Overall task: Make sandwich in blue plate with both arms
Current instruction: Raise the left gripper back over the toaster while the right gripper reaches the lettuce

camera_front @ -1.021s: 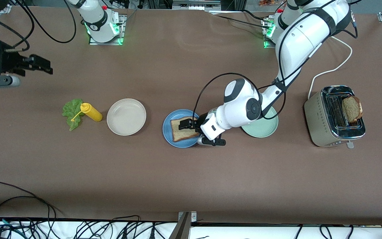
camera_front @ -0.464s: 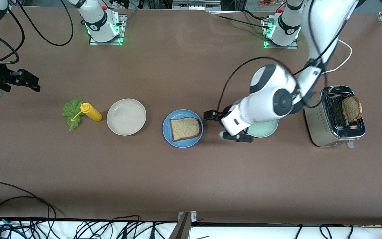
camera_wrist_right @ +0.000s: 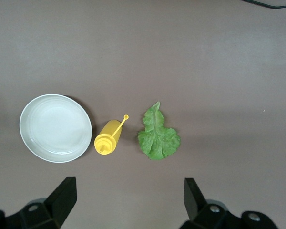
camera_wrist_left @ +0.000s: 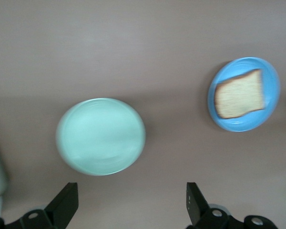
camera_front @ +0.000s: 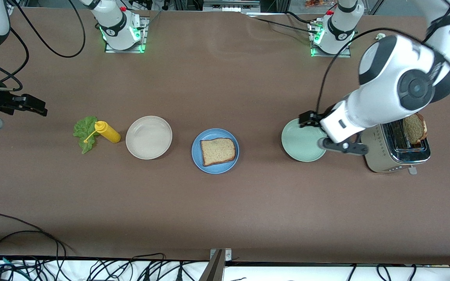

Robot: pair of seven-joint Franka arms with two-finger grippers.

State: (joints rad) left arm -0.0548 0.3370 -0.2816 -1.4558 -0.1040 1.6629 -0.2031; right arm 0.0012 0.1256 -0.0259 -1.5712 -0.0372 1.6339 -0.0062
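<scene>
The blue plate (camera_front: pixel 197 157) (camera_wrist_left: pixel 272 76) lies mid-table with one brown bread slice (camera_front: pixel 218 151) (camera_wrist_left: pixel 239 94) flat on it. A second bread slice (camera_front: pixel 414 128) stands up out of the toaster (camera_front: pixel 381 154). A green lettuce leaf (camera_front: pixel 84 133) (camera_wrist_right: pixel 157 136) lies on the table toward the right arm's end. My left gripper (camera_front: pixel 308 119) (camera_wrist_left: pixel 131 198) hangs open and empty over the edge of the pale green plate (camera_front: pixel 301 144) (camera_wrist_left: pixel 101 136). Up over bare table beside the lettuce, my right gripper (camera_front: pixel 33 105) (camera_wrist_right: pixel 129 193) is open and empty.
A yellow squeeze bottle (camera_front: pixel 108 132) (camera_wrist_right: pixel 107 139) lies touching the lettuce. A beige-white plate (camera_front: pixel 149 137) (camera_wrist_right: pixel 56 128) sits between the bottle and the blue plate. The toaster's white cord (camera_front: pixel 400 74) runs toward the left arm's base.
My left gripper has let go of the bread slice on the blue plate, risen, and swung over the green plate toward the toaster. My right gripper has shifted slightly.
</scene>
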